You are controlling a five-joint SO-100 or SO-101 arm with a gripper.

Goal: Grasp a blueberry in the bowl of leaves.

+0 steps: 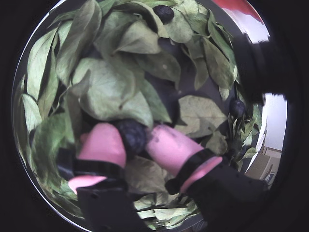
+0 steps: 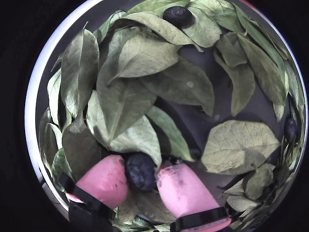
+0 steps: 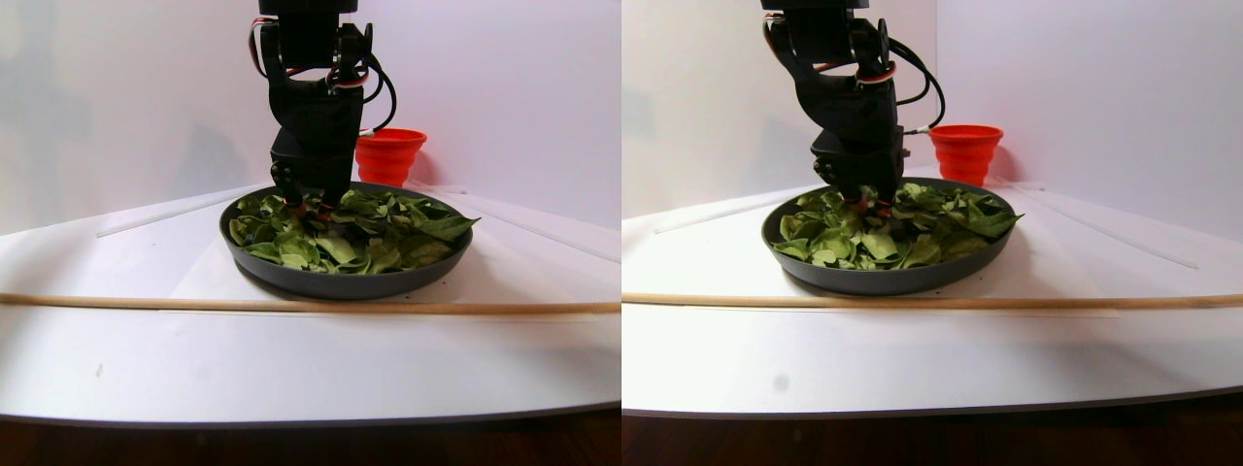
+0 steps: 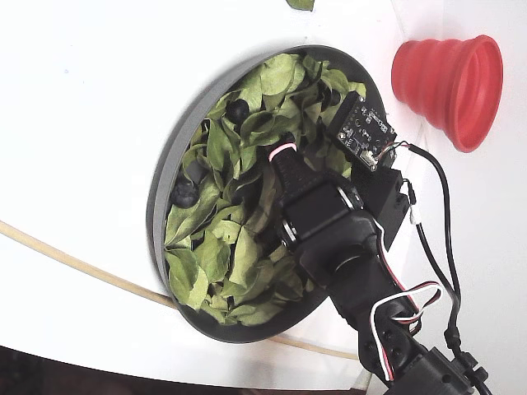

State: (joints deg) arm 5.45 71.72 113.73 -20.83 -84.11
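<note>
Grasp phase is in hand; the end effector sits low in the bowl, at lower centre of both wrist views, with its two pink fingertips bracketing a dark blueberry; the berry lies directly between the pads, touching or nearly touching each, so the fingers read as closed onto it rather than spread; whether the clamp is firm cannot be confirmed from these views. The berry rests among the leaves, partly tucked under one leaf edge above it in the frame. Judged next move: hold closure, then lift straight up clear of the leaves; excess force would likely crush the soft fruit, and a loose leaf may ride up with it. Other blueberries remain well apart from the end effector: one at top centre and one at the right edge. The bowl stands on the white bench; a red cup stands beyond its rim.
</note>
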